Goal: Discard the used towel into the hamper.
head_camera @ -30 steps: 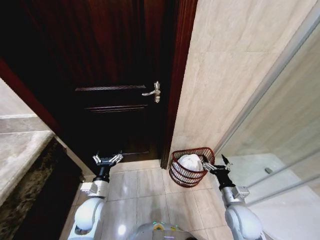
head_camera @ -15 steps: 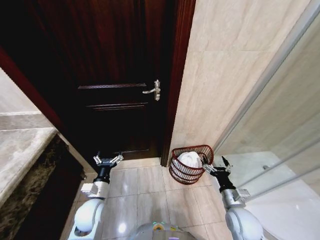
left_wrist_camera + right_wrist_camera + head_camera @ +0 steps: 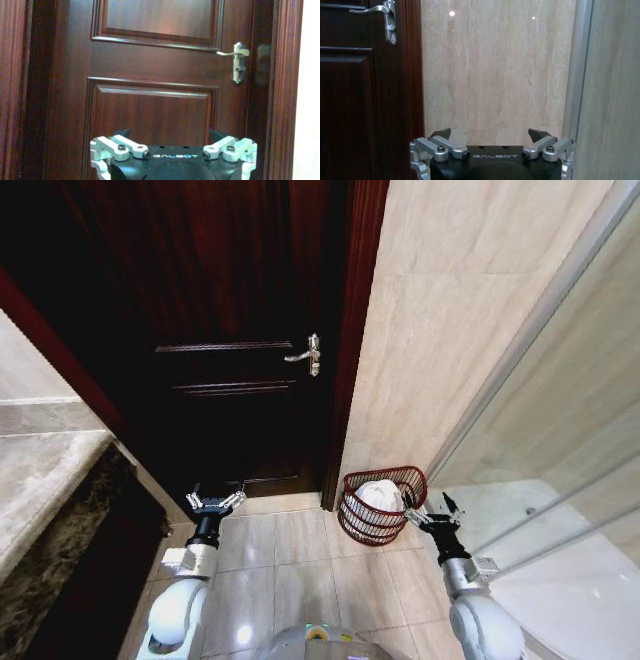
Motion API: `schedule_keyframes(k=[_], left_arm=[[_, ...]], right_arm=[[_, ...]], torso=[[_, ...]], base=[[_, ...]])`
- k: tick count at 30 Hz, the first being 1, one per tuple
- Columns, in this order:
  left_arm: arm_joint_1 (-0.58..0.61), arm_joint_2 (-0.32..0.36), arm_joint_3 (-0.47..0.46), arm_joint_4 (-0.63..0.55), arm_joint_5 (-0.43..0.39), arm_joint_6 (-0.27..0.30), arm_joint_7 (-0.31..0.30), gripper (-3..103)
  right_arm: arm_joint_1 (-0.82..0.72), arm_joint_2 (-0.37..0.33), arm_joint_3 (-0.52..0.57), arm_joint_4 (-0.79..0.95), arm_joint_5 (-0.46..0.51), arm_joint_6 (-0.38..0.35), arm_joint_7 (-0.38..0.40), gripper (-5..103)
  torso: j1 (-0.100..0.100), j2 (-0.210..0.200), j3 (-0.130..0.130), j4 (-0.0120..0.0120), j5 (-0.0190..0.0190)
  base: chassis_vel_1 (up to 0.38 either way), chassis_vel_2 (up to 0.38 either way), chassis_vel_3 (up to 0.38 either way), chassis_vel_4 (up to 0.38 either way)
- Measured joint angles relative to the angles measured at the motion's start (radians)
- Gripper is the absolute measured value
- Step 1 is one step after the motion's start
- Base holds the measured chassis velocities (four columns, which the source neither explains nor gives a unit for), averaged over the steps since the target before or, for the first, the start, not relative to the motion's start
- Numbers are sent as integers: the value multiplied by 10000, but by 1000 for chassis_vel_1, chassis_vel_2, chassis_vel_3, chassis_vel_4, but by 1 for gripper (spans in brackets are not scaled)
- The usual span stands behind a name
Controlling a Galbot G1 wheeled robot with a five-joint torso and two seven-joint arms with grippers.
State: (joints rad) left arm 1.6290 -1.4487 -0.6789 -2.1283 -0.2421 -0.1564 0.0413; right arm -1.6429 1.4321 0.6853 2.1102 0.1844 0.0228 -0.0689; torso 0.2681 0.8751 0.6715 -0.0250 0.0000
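Observation:
The hamper, a round reddish-brown wire basket, stands on the floor tiles at the foot of the beige wall, just right of the door frame. A white towel lies bunched inside it, showing above the rim. My right gripper is open and empty, hanging just right of the hamper's rim. In its own wrist view the right gripper faces the beige wall. My left gripper is open and empty, held low in front of the dark door, and the left gripper looks straight at the door panels.
A dark wooden door with a silver lever handle fills the middle. A stone counter sits at the left. A glass shower screen with a metal frame closes the right side. Open floor tiles lie between the arms.
The whole head view has shifted a little, so the camera moved. The hamper sits slightly higher in the picture. Both grippers stay open and hold their poses.

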Motion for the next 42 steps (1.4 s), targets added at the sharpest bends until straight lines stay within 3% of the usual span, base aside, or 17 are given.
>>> schedule_keyframes(k=[9,42], left_arm=[[-25,-12,14,135,28,-53,6,100],[-142,34,31,272,-2,-113,0,100]], right_arm=[[62,13,8,-272,31,381,0,100],[-93,124,68,-171,8,202,-252,100]], torso=[[-210,-474,-261,0,0],[-872,-1953,-1077,-1,0]], base=[[0,0,0,0],[0,0,0,0]])
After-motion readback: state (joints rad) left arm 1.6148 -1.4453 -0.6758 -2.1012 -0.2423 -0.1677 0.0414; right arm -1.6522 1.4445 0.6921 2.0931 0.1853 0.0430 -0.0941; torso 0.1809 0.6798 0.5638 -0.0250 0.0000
